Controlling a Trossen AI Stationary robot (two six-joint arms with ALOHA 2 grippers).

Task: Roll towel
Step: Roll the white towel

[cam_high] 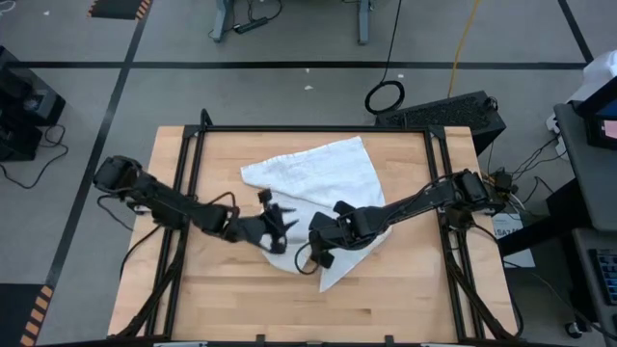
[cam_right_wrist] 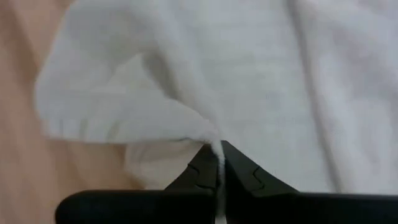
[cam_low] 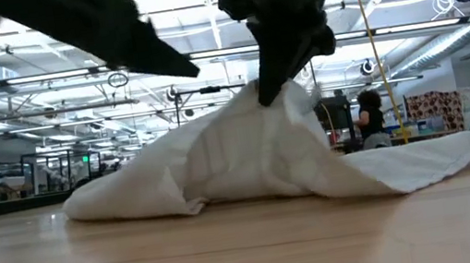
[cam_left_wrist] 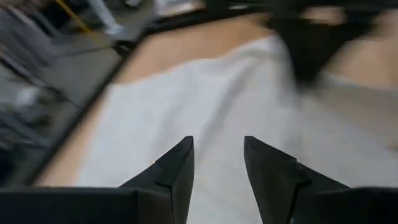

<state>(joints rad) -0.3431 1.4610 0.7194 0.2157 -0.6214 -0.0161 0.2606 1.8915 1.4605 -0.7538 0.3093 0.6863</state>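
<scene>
High view: towel [cam_high: 323, 178] lies crumpled mid-bench [cam_high: 231, 299]; left tool [cam_high: 275, 231] at its near-left edge, right tool [cam_high: 323, 246] on its near part.
Low view: cloth tented up under the right tool; a tug could drag the whole sheet.
Left wrist: jaws apart over cloth, nothing between; may miss the edge.
Right wrist: tool clamped on a thin fold; could slip.
</scene>
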